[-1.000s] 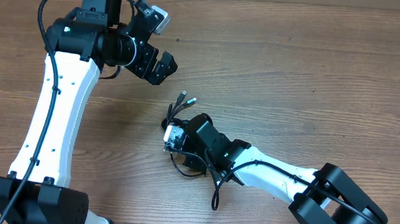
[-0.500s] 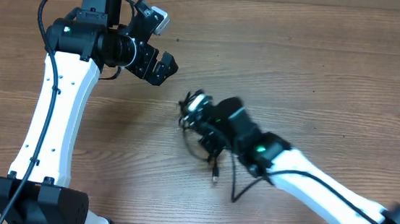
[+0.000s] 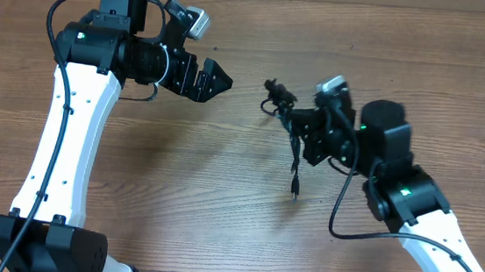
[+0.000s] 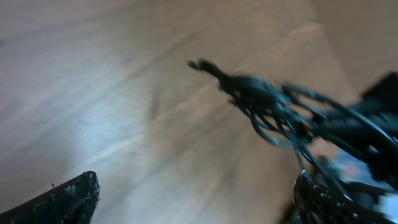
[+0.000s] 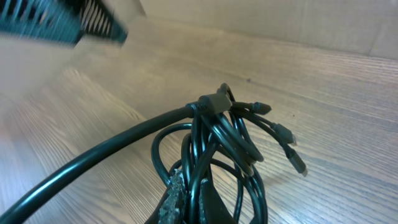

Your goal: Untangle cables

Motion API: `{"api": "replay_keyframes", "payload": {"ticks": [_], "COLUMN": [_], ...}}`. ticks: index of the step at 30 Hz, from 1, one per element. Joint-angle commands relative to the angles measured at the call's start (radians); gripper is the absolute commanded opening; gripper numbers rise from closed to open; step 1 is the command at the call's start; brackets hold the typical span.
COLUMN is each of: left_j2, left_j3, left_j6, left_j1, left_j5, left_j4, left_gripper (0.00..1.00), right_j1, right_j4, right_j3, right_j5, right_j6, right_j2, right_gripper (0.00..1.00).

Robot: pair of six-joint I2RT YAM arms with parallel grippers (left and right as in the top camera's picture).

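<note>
The cables [image 3: 290, 114] are a tangled bunch of thin black cords held up above the wooden table. One end hangs down to a small plug [image 3: 295, 192]. My right gripper [image 3: 301, 123] is shut on the bunch; in the right wrist view the fingers [image 5: 198, 202] pinch several looped cords [image 5: 214, 140], with plug ends [image 5: 286, 140] sticking out right. My left gripper [image 3: 216, 81] is open and empty, left of the bunch and pointing at it. In the blurred left wrist view the bunch [image 4: 267, 102] hangs ahead between the wide-open fingertips [image 4: 196, 199].
The wooden table [image 3: 220, 187] fills the view. The left arm's white link [image 3: 66, 138] stands at the left. The right arm [image 3: 412, 212] reaches in from the lower right. A wall edge runs along the back.
My right gripper lifted the bunch off the table and carried it up and to the right. My left gripper turned towards it and shifted slightly right.
</note>
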Motion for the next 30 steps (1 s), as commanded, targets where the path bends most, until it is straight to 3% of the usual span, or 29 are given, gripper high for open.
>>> {"api": "replay_keyframes", "payload": {"ticks": [1, 7, 13, 16, 26, 30], "left_j2": [-0.005, -0.005, -0.005, -0.005, -0.005, -0.005], "left_j3": [0.001, 0.001, 0.001, 0.001, 0.001, 0.001], "left_j6": [-0.058, -0.058, -0.060, -0.059, -0.057, -0.002], "left_j1": [0.005, 0.005, -0.002, -0.008, -0.009, -0.009], "left_j5": [0.171, 0.366, 0.380, 0.394, 0.376, 0.317], "left_j4": [-0.041, -0.081, -0.020, 0.008, 0.010, 0.007], "left_gripper": [1.00, 1.00, 1.00, 1.00, 1.00, 1.00], "right_j1": [-0.055, -0.156, -0.188, -0.188, -0.188, -0.188], "right_j4": [0.045, 0.232, 0.490, 0.567, 0.552, 0.576], "right_j3": [0.015, 0.015, 0.015, 0.015, 0.015, 0.015], "right_j5": [-0.121, -0.252, -0.277, -0.277, -0.257, -0.251], "right_j6": [0.118, 0.394, 0.738, 0.779, 0.813, 0.828], "right_j2": [-0.023, -0.023, -0.023, -0.023, -0.023, -0.023], "right_gripper": [0.04, 0.04, 0.04, 0.04, 0.04, 0.04]}}
